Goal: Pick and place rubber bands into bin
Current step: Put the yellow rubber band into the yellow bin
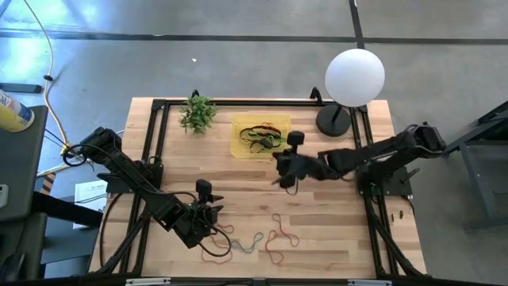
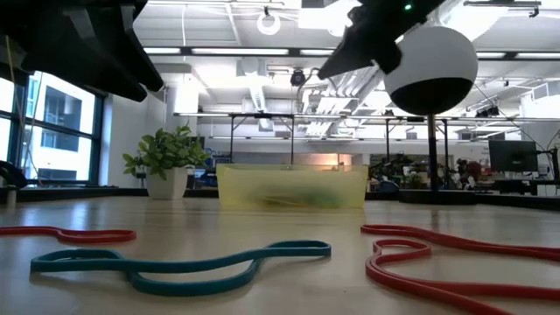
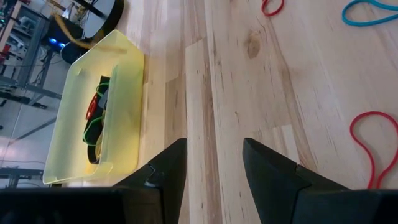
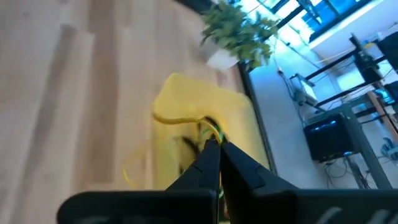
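- Several rubber bands [image 1: 250, 241] lie on the surface [image 1: 333, 230]; others sit inside the bin [image 1: 240, 148].
- Left hand [image 1: 208, 215], partly open and empty, should come down over one band only.
- Right hand [image 1: 287, 179], pinched shut, hangs beside the bin.

Two dark, matte-black jointed arms are seen, each built of blocky angular segments, each ended by a two-finger gripper, left [image 3: 214, 168] and right [image 4: 219, 155], with tapered wedge-shaped black fingers.
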